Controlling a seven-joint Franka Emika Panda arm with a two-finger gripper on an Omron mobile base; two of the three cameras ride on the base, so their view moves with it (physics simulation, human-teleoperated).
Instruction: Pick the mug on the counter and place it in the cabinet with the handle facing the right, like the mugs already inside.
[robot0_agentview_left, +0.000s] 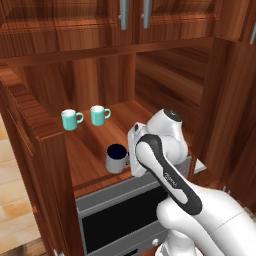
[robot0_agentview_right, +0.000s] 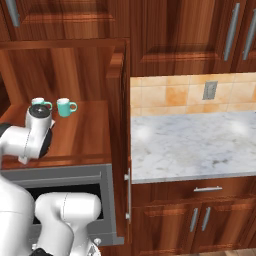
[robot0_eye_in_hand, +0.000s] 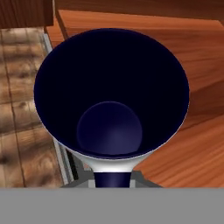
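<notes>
Hand (robot0_agentview_left: 131, 159) first: it is seen clenched on the grey mug (robot0_agentview_left: 116, 158), the grip taken at the dark loop handle (robot0_eye_in_hand: 112, 178), which sticks out toward the camera at the bottom of the hand view while the navy inside of the mug yawns wide open above it. And the mug is already inside the cabinet (robot0_agentview_left: 50, 145), near the front edge of the wooden shelf (robot0_agentview_left: 90, 150), well in front of the two teal mugs (robot0_agentview_left: 85, 118) that are lined up at the back with their handles to the right. Whether the base is touching the shelf or is hovering just over it cannot be told. The pick is judged done: the worktop (robot0_agentview_right: 200, 145), out to the right of the cabinet, no longer carries the mug. The carry into the cabinet is judged done too. What is left, it seems, is the finish: the mug is to be settled flat on the shelf, the handle is to be confirmed as pointing right like those of the teal pair, the hand is to be released, and the arm is to be drawn back out past the cabinet's side wall. From the left base view the handle side is hidden behind the wrist, so the exact facing is not settled yet.
</notes>
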